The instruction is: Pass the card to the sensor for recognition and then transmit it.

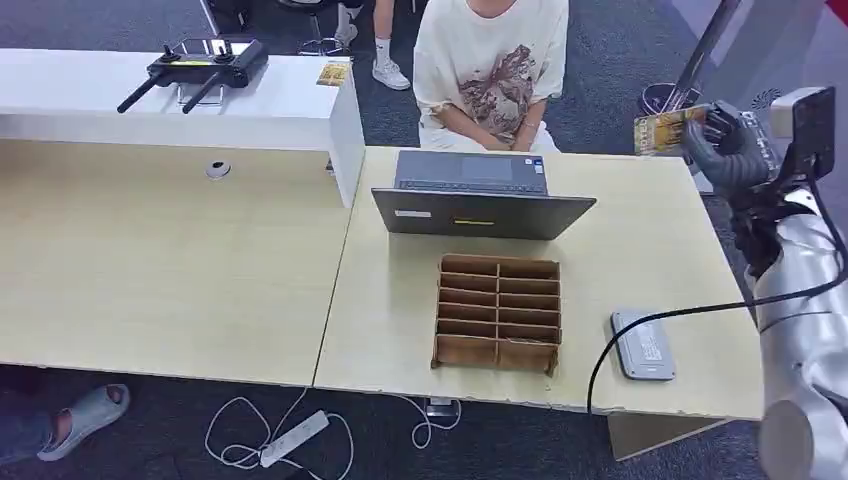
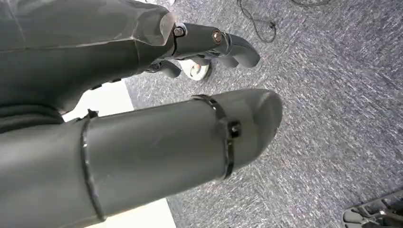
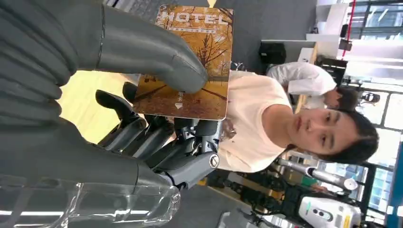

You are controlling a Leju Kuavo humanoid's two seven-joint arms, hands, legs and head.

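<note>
Holding my right hand (image 1: 738, 150) raised, I see its thumb and fingers (image 3: 157, 137) pinching the orange autumn-printed hotel card (image 3: 190, 61), left hand (image 2: 142, 142) gripping nothing.

card (image 3: 192, 61) partly covered by the right hand (image 3: 114, 95) thumb, small print unreadable — person (image 1: 490, 70) cropped at frame top

Card (image 3: 190, 61): glossy printed face, smooth, looks like plastic. Right hand (image 3: 119, 95): matt grey rubbery cover, darker hard fingers (image 3: 142, 137). Left hand (image 2: 142, 142): same matt grey skin. Table (image 1: 640, 250): pale wood-grain laminate, smooth. Slotted box (image 1: 497, 312): brown cardboard, rough edges. Laptop (image 1: 480, 212): matt grey shell. Floor (image 2: 332, 95): coarse grey carpet.
</note>
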